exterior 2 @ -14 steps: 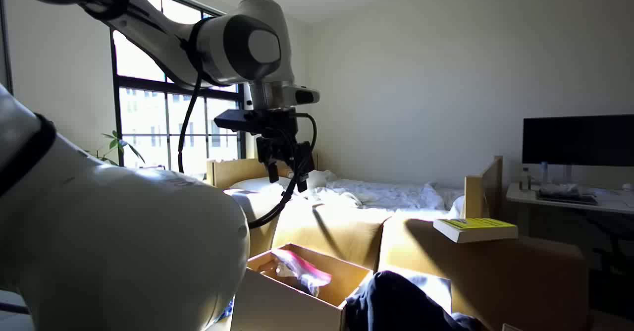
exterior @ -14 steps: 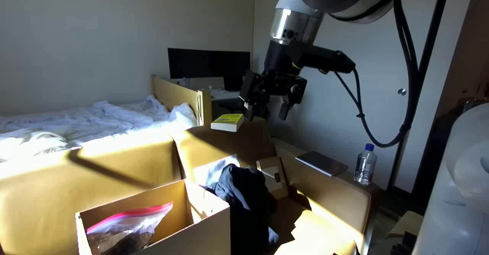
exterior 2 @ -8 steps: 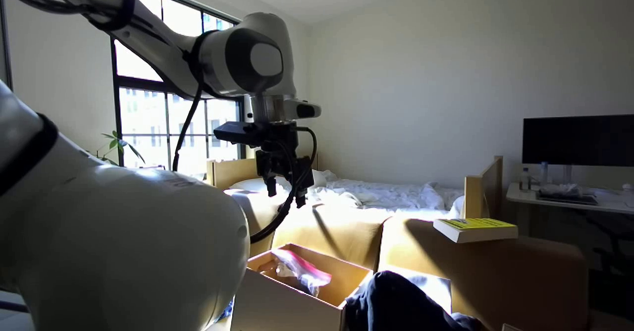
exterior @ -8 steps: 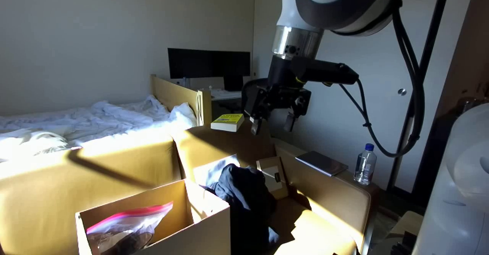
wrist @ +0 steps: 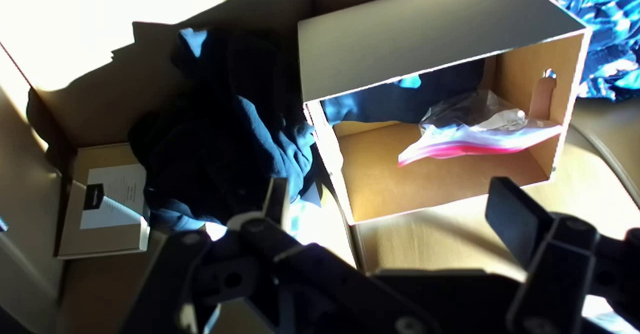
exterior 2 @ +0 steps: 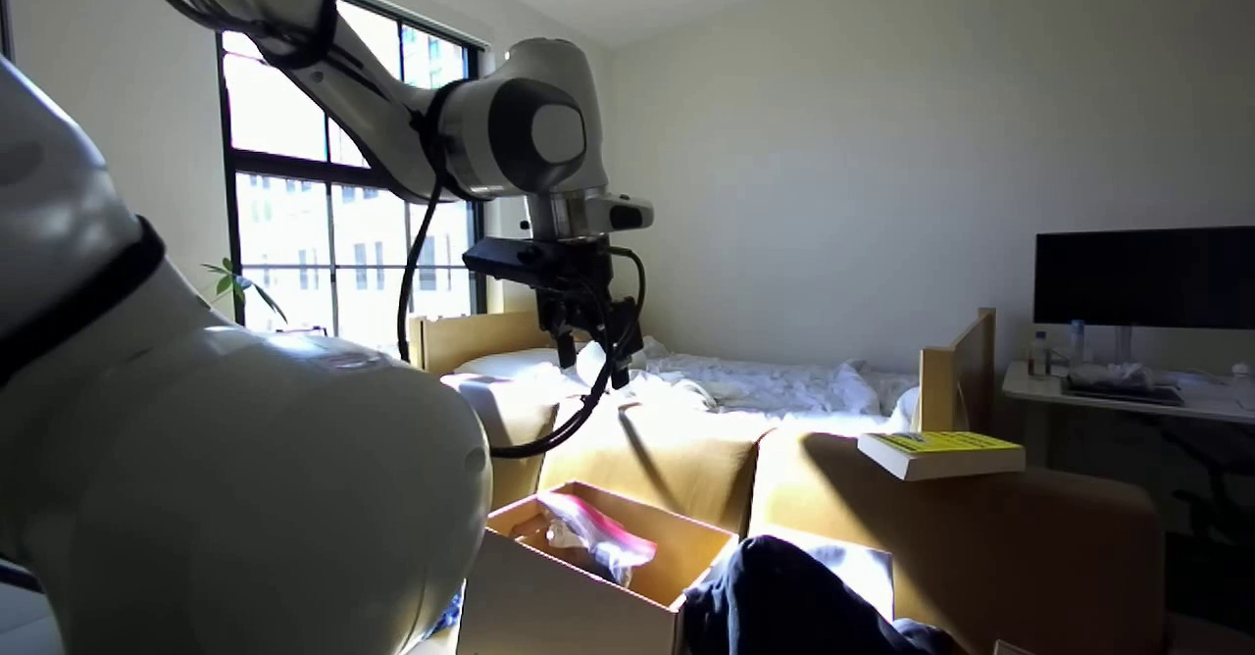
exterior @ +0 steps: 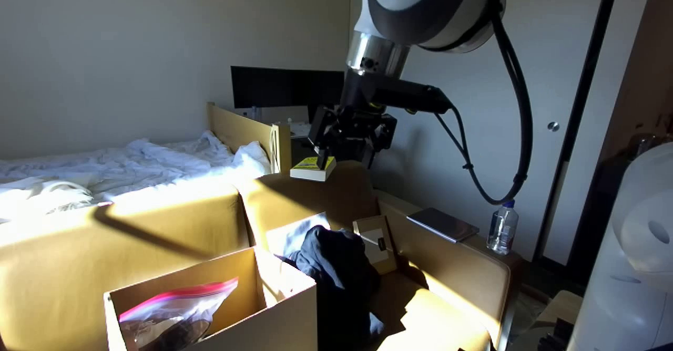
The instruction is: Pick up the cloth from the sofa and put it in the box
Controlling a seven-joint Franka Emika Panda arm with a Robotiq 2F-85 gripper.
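Observation:
The cloth is a dark navy, crumpled garment point(exterior: 336, 267) on the sofa seat, right beside the box; it also shows in an exterior view point(exterior 2: 784, 601) and in the wrist view point(wrist: 220, 134). The box is an open tan cardboard box point(exterior: 278, 314), also visible in an exterior view point(exterior 2: 578, 601) and the wrist view point(wrist: 430, 39). Inside it lies a clear bag with a pink zip point(wrist: 465, 144), with something dark blue behind. My gripper point(wrist: 389, 194) is open and empty, high above the sofa; it shows in both exterior views point(exterior: 345, 163) point(exterior 2: 593, 369). Its fingers touch nothing.
A yellow book point(exterior: 313, 169) lies on the sofa's backrest. A flat tan carton point(wrist: 105, 199) rests beyond the cloth. A dark flat notebook point(exterior: 442, 224) and a water bottle point(exterior: 503, 228) stand on the armrest. Blue patterned fabric point(wrist: 610, 34) lies beyond the box.
The arm has come down a little, then moved sideways: leftward in an exterior view, rightward in an exterior view from another place. The gripper stays open. The cloth and box have not moved.

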